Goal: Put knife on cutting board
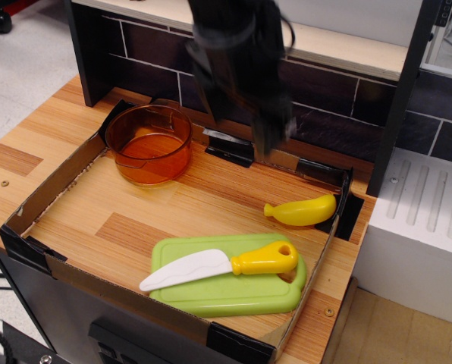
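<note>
1. The toy plastic knife with a white rounded blade and yellow handle (222,265) lies flat on the flat light-green plastic cutting board (233,292) in the lower centre of the frame.
2. The knife's long axis runs roughly left to right: handle toward the right with its end hole near the board's right edge, blade tip overhanging the board's left edge slightly.
3. The black robot claw (275,136) hangs in the upper centre of the frame, well apart from the knife. The knife lies below and slightly left of it in the picture.
4. The claw is motion-blurred; it holds nothing visible, but its opening width cannot be determined.
5. Judgement: the placement appears complete; no further grasp seems required.
6. The transparent orange plastic pot (149,142) at upper left appears empty.
7. The shallow cardboard tray (48,193) contains the board, the pot and an all-yellow banana-shaped toy (302,211), which sits right of centre, near the board but apart from it.
</note>
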`<state>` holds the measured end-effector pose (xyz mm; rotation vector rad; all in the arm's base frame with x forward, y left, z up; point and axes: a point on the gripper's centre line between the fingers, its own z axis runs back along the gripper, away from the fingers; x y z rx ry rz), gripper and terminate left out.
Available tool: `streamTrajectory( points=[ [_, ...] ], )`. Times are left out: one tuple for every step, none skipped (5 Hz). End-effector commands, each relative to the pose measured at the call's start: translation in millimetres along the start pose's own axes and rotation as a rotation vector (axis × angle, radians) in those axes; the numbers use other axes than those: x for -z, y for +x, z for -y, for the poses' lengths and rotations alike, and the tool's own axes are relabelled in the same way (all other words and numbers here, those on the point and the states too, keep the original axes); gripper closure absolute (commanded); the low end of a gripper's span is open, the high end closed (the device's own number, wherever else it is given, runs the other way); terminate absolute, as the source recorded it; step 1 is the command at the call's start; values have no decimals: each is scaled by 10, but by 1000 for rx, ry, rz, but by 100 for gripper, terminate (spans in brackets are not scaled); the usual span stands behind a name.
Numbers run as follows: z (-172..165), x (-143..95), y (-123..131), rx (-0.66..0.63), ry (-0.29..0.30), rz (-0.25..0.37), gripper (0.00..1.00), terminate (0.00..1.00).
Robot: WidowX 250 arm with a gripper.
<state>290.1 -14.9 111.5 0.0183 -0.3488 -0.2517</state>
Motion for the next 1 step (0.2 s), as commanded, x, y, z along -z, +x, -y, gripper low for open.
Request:
streamTrajectory(
  points=[
    [-35, -149, 43, 1, 16, 47, 0, 100]
  ],
)
